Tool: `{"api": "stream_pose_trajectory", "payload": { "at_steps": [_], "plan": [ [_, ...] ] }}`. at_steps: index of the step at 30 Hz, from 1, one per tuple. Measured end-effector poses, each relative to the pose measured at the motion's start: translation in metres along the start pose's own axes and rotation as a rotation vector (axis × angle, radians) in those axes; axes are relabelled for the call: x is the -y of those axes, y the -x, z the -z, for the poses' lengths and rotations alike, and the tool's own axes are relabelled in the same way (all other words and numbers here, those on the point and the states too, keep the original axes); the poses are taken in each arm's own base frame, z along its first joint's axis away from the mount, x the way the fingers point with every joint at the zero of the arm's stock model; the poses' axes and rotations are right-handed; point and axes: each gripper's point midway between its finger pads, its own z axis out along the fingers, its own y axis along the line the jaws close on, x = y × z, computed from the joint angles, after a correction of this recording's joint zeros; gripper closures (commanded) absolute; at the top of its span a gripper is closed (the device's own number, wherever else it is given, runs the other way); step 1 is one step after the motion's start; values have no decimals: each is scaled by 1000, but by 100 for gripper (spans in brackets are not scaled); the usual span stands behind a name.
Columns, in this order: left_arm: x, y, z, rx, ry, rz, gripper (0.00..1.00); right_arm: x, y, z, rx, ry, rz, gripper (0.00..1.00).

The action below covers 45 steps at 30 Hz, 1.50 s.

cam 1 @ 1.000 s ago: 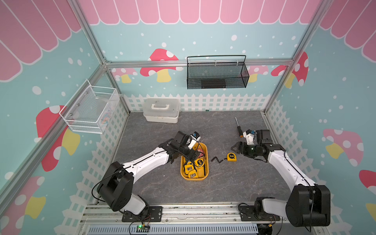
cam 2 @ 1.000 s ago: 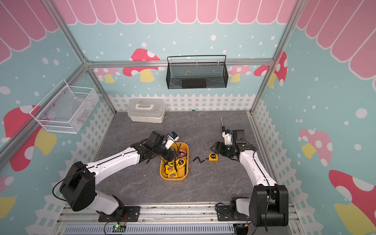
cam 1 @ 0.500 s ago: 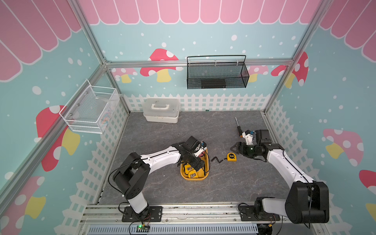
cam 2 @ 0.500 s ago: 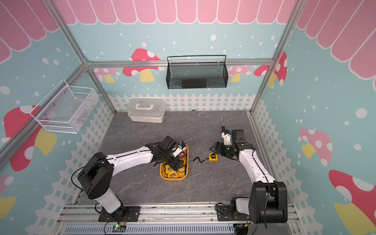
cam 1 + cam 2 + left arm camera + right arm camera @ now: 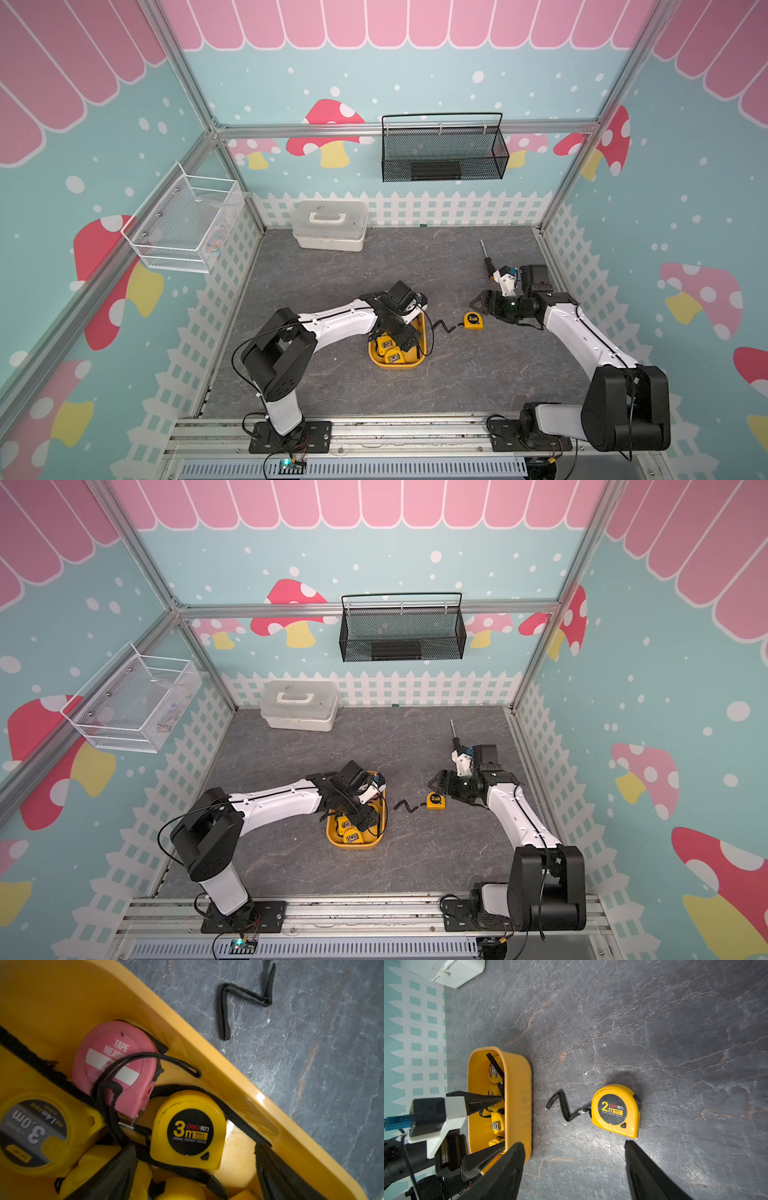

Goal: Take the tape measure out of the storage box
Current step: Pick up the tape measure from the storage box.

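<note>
The storage box is a shallow yellow tray on the grey floor, seen in both top views. It holds several tape measures, among them a pink one, a yellow one marked 3m and a yellow one with a grey label, with black straps tangled over them. My left gripper is down inside the box, open, its fingers standing either side of the 3m one without touching it. Another yellow tape measure, marked 2m, lies on the floor right of the box. My right gripper hangs open just short of it.
A white lidded case stands at the back wall. A black wire-mesh basket hangs above it, and a white wire basket hangs on the left wall. A screwdriver lies behind the right arm. The 2m tape's black strap trails towards the box.
My left arm has lowered its gripper from just above the box's far rim down among the tape measures. The right arm and the 2m tape measure have not moved.
</note>
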Motion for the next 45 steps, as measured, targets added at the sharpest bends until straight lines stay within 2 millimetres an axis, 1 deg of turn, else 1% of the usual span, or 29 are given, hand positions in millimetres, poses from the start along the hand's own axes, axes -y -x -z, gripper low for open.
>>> {"api": "stream_pose_trajectory", "payload": {
  "at_steps": [10,19,29,37,45],
  "plan": [
    [1,1,-10,-24,4,-3,15,3,-2,-4,-9,-2,-5,23],
    [1,-1,-13,-36,16,-9,18,4,-3,-5,-10,-1,-6,23],
    [5,-6,-23,-72,24,-24,22,5,-5,-8,-22,0,-13,24],
    [4,-9,-23,-86,33,-25,30,6,-5,-11,-30,5,-12,24],
    [2,-8,-22,-87,42,-28,33,6,-5,-11,-28,5,-8,24]
  ]
}}
